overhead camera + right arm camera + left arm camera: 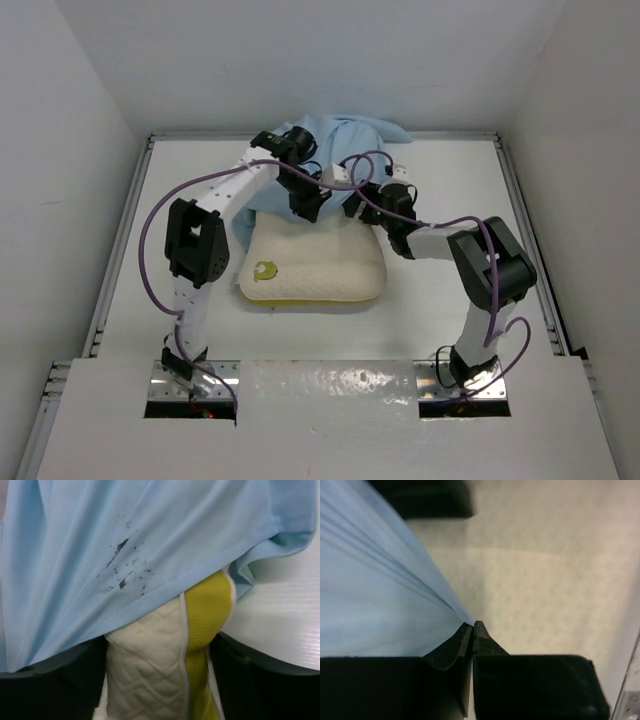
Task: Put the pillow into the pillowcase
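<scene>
The cream-white pillow [315,268] lies flat at the table's middle, with a yellow tag on its near left. The light blue pillowcase [345,135] is bunched at the pillow's far edge. My left gripper [304,205] is over the pillow's far edge. In the left wrist view it [473,626] is shut on a taut fold of the pillowcase [375,600], with the pillow [550,575] behind. My right gripper [360,207] is open around the pillow's far end [150,665] with its yellow edge band [207,610]. The pillowcase [125,540] hangs over that end.
The white table [450,200] lies inside white walls, with metal rails [118,250] along its left and right sides. Purple cables [150,230] loop out from both arms. Dark specks mark the pillowcase in the right wrist view.
</scene>
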### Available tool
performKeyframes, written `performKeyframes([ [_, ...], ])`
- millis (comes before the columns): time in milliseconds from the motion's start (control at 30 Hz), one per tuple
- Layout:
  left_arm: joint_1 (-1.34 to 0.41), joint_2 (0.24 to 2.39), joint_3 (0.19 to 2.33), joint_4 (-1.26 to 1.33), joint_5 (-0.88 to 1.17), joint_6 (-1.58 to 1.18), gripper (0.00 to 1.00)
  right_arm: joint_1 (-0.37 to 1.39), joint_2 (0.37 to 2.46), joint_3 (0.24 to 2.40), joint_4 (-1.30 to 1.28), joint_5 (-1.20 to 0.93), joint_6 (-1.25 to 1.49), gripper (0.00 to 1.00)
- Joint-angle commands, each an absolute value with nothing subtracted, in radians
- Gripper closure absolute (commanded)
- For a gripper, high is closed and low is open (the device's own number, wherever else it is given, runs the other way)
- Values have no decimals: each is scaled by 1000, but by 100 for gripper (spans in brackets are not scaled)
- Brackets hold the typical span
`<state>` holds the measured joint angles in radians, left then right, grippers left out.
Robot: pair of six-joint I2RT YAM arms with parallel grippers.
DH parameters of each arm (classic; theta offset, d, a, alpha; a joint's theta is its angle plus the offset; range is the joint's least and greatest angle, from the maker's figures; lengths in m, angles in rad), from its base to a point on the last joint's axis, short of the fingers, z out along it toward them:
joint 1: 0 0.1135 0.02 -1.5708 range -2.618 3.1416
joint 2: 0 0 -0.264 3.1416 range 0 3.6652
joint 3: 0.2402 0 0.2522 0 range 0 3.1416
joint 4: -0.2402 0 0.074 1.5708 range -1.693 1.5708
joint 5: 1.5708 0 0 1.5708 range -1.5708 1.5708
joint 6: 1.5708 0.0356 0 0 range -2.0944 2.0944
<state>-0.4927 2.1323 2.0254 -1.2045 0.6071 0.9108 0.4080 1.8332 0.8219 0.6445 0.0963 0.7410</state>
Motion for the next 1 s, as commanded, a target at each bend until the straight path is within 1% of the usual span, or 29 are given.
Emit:
performKeyframes([
  [0, -454, 2045, 1962, -1284, 399, 974, 99, 400, 1772, 867, 658, -52, 667, 20],
  [33, -453, 2040, 1930, -1267, 356, 976, 97, 396, 1750, 803, 669, -52, 661, 16],
  [67, -445, 2034, 1921, -1228, 304, 962, 90, 387, 1703, 773, 698, -64, 652, 14],
  [100, -439, 2030, 1916, -1214, 299, 954, 84, 380, 1681, 747, 703, -74, 647, 11],
  [167, -419, 2028, 1917, -1172, 319, 905, 67, 359, 1617, 710, 657, -109, 615, 12],
  [200, -416, 2023, 1917, -1154, 313, 881, 56, 353, 1600, 712, 626, -118, 606, 16],
  [233, -416, 2020, 1914, -1134, 299, 830, 52, 344, 1585, 718, 559, -130, 577, 37],
  [267, -417, 2019, 1914, -1099, 272, 806, 46, 324, 1571, 730, 519, -132, 569, 57],
  [333, -419, 2016, 1940, -1082, 264, 763, 45, 302, 1555, 777, 445, -123, 560, 95],
  [367, -425, 2014, 1956, -1094, 284, 740, 36, 278, 1555, 793, 383, -112, 567, 97],
  [400, -433, 2014, 1974, -1110, 299, 739, 29, 267, 1558, 814, 361, -80, 580, 96],
  [433, -440, 2016, 2015, -1138, 319, 748, 27, 252, 1562, 819, 347, -69, 616, 95],
  [467, -463, 2016, 2038, -1202, 359, 784, 25, 227, 1566, 819, 348, -63, 636, 85],
  [500, -475, 2016, 2058, -1238, 379, 804, 18, 218, 1575, 828, 350, -45, 655, 79],
  [533, -491, 2014, 2089, -1276, 399, 827, 18, 210, 1604, 837, 348, -43, 679, 75],
  [567, -526, 2013, 2092, -1317, 413, 854, 17, 204, 1624, 853, 341, -48, 686, 66],
  [600, -546, 1985, 2042, -1318, 405, 854, 16, 204, 1672, 894, 330, -52, 692, 61],
  [633, -570, 1968, 2004, -1318, 390, 865, 16, 203, 1699, 916, 321, -57, 704, 59],
  [667, -624, 1935, 1914, -1310, 362, 888, 16, 204, 1751, 957, 290, -49, 738, 58],
  [700, -652, 1919, 1913, -1296, 338, 888, 16, 204, 1752, 971, 290, -49, 738, 58],
  [733, -684, 1905, 1813, -1276, 307, 878, 16, 203, 1776, 980, 293, -43, 782, 58],
  [767, -742, 1872, 1766, -1235, 246, 865, 16, 201, 1822, 986, 319, -43, 810, 57],
  [867, -820, 1784, 1602, -1131, 158, 832, 15, 201, 1899, 994, 406, -75, 903, 52],
  [900, -833, 1763, 1570, -1102, 135, 819, 12, 201, 1913, 1002, 420, -80, 926, 52],
  [967, -851, 1717, 1496, -1033, 82, 786, 9, 207, 1942, 1000, 460, -75, 968, 51],
])
